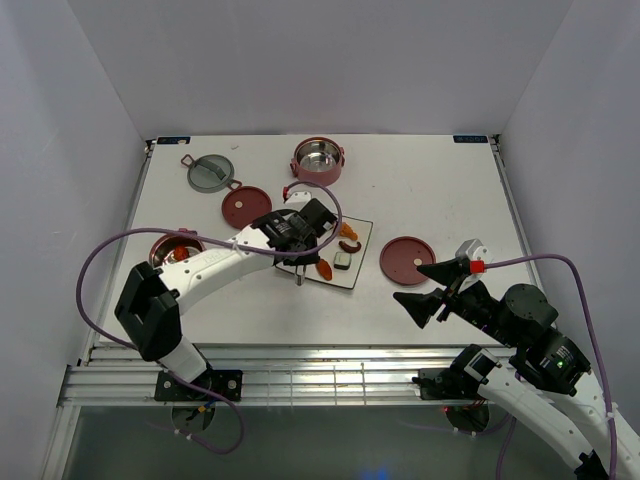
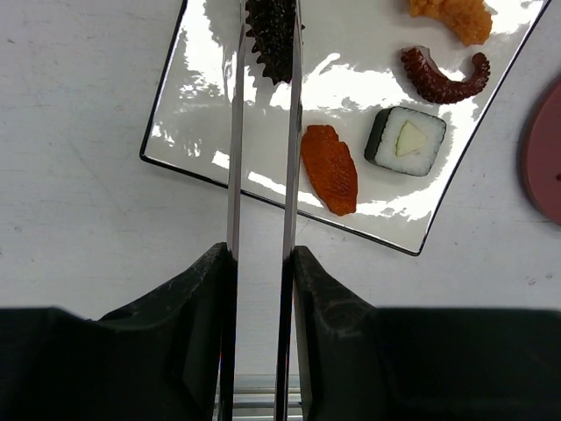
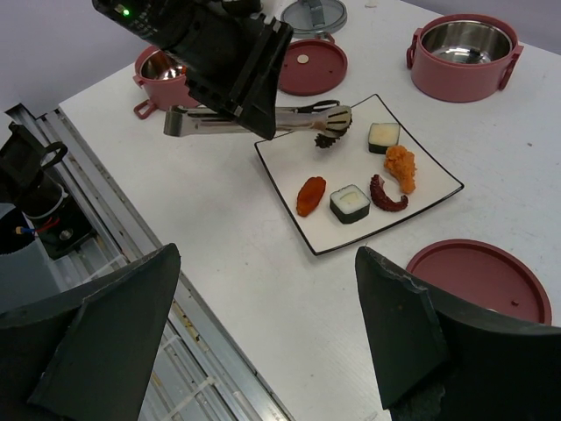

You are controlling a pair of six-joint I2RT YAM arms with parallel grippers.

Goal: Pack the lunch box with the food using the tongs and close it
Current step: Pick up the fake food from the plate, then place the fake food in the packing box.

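My left gripper is shut on the silvery tongs, its fingers pressing both arms from outside. The tong tips straddle a dark ridged food piece on the square plate. Also on the plate lie an orange piece, a sushi roll, a brown tentacle and an orange fried bit. One red lunch box bowl stands at the back. Another bowl sits at the left, partly hidden by the left arm. My right gripper hangs open and empty over the near right.
Two flat red lids lie on the table, one left of the plate, toward the back, and one right of it, close to the right gripper. The grey-green lid lies at the back left. The table's metal front rail runs along the near edge.
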